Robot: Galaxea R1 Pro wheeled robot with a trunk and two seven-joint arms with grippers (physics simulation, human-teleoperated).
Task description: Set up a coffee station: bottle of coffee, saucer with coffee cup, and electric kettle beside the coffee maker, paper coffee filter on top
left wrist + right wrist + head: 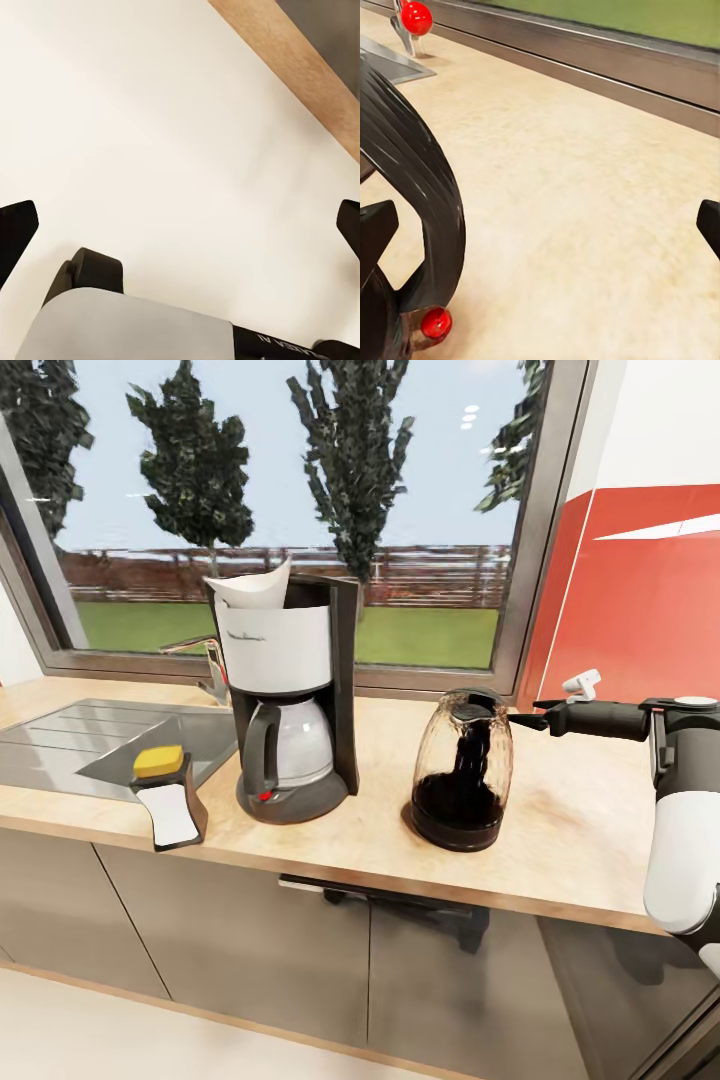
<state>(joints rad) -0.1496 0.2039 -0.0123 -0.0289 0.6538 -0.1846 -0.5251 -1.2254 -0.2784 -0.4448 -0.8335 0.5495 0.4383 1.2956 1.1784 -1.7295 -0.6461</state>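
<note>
Kettle [462,784] stands just beside the right gripper [527,720], jaws apart.

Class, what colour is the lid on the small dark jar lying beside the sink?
Yellow. The small dark jar's lid shows best in the head view.

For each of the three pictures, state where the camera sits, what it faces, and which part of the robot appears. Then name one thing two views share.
Head view: from the robot's head, down onto the kitchen countertop with the coffee maker and electric kettle; right arm and right gripper show.
Left wrist view: near the left gripper, facing pale floor and a wooden edge; fingertips and robot body show.
Right wrist view: near the right gripper, facing the countertop and kettle handle; fingertips show.
Shared: head and right wrist views both show the kettle.
</note>
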